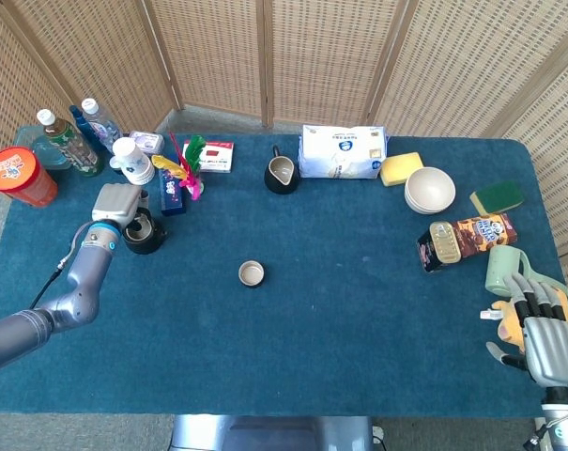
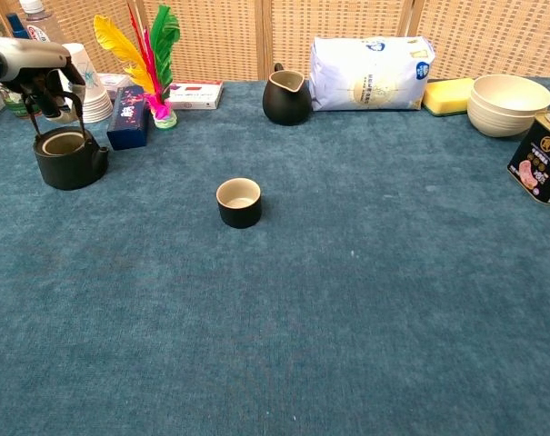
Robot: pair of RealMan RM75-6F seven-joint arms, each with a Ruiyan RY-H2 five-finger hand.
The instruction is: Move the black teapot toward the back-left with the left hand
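The black teapot (image 2: 69,160) sits on the blue table (image 2: 347,300) directly beneath the left hand (image 2: 40,80), whose fingers curl around the pot's raised wire handle. Just beyond that hand stand a stack of paper cups (image 2: 85,84) and a dark blue box (image 2: 127,118). The right hand (image 1: 544,335) rests far off at the table's opposite edge, fingers apart and holding nothing, beside a green mug (image 1: 501,270).

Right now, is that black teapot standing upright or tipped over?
Upright. The black teapot sits flat on the blue table, its round opening facing up, with the left hand at its handle.
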